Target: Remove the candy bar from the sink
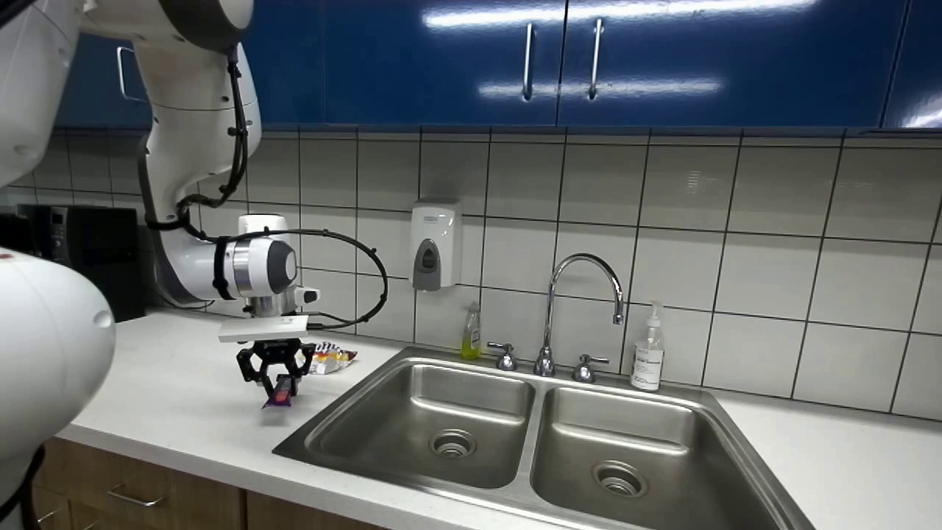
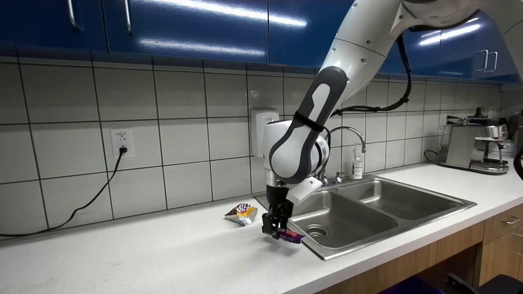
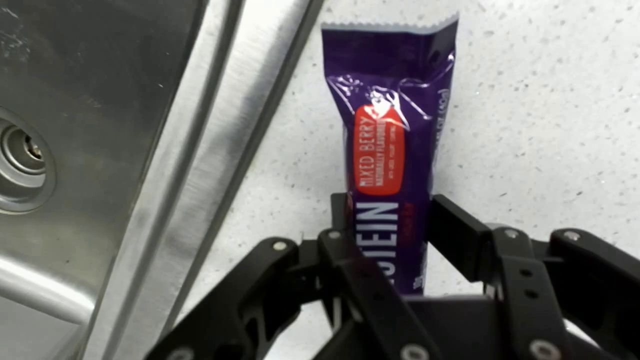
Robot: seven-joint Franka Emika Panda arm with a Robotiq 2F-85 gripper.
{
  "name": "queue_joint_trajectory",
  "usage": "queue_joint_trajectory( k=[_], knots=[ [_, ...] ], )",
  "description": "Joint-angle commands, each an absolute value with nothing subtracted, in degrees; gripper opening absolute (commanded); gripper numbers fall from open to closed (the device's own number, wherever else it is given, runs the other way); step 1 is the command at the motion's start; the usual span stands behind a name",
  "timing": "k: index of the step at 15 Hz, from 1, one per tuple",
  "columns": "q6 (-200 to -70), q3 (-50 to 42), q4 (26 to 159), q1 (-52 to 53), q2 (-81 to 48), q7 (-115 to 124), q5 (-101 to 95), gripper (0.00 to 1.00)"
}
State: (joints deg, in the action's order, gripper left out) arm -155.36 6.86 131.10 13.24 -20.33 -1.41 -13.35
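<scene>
White dispenser (image 1: 436,244) on tiled wall (image 1: 521,175); blue cabinets (image 1: 441,66) above dispenser; yellow soap bottle (image 1: 471,340) below it; pump bottle (image 1: 647,361) below right; crumpled snack bag (image 2: 241,214) below left; outlet (image 2: 121,141) well left; coffee machine (image 2: 463,147) far right

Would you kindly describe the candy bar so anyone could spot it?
Find the steel sink, then the counter left of it in both exterior views. There, the jaws grip the candy bar. Unlike the crumpled packet nearby, it is slim, purple and red-patched.
</scene>
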Motion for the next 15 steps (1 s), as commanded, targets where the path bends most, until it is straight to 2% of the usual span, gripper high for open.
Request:
queue_joint_trajectory(
  k=[1,5,6,8,11,15],
  knots=[
    [-156.8,9.3,131.4,11.8,-21.2,-5.6,-11.3,0.19],
    [-156.7,10.0,131.1,11.8,-22.3,-7.0,-10.8,0.19],
    [-157.1,9.7,131.0,12.0,-22.4,-6.9,-11.2,0.69],
    [-157.1,10.0,131.0,11.6,-22.6,-7.4,-10.7,0.77],
    [-157.1,9.8,131.1,11.4,-22.2,-7.5,-10.6,0.99],
    [-156.2,9.1,131.3,11.5,-21.2,-6.8,-11.2,1.00]
  ],
)
